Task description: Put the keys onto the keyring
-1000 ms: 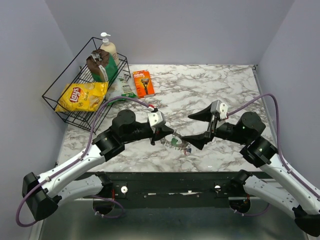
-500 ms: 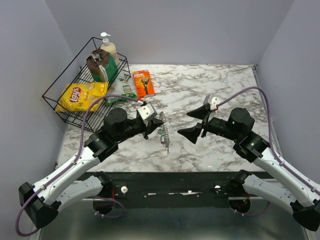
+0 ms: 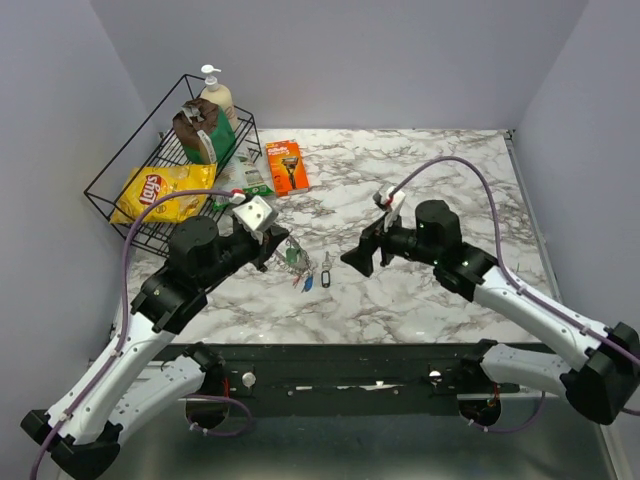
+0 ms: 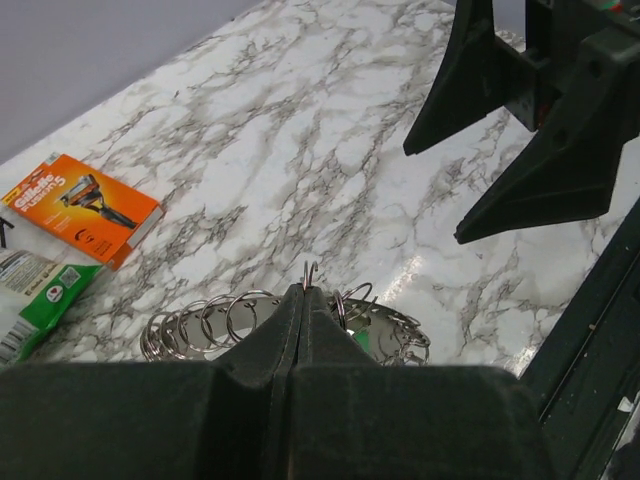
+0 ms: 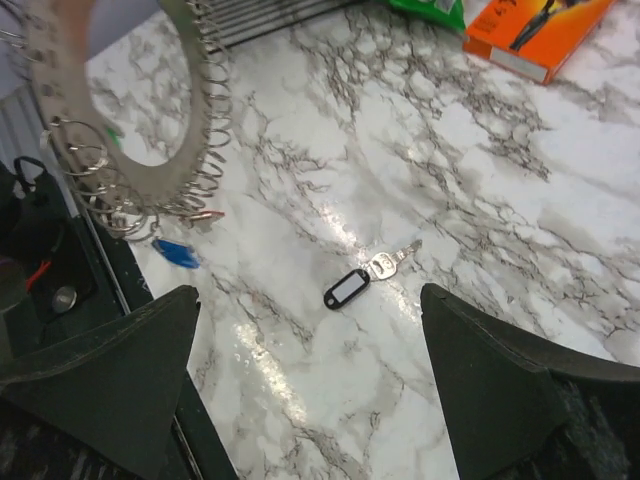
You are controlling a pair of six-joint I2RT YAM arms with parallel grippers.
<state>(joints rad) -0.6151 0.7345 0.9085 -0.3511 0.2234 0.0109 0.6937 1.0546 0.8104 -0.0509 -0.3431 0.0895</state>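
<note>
Grey keyring [image 4: 250, 315] clamped in left fingers [image 4: 270, 345], moved leftward, silver key [image 5: 372, 273] seemingly dropped, right fingers [image 5: 500, 390] apart.

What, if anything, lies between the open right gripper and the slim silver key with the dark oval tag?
Nothing visible. The slim silver key lies alone on the marble table ahead of the right gripper; the grey wire-coil keyring hangs aside in the left gripper.
</note>
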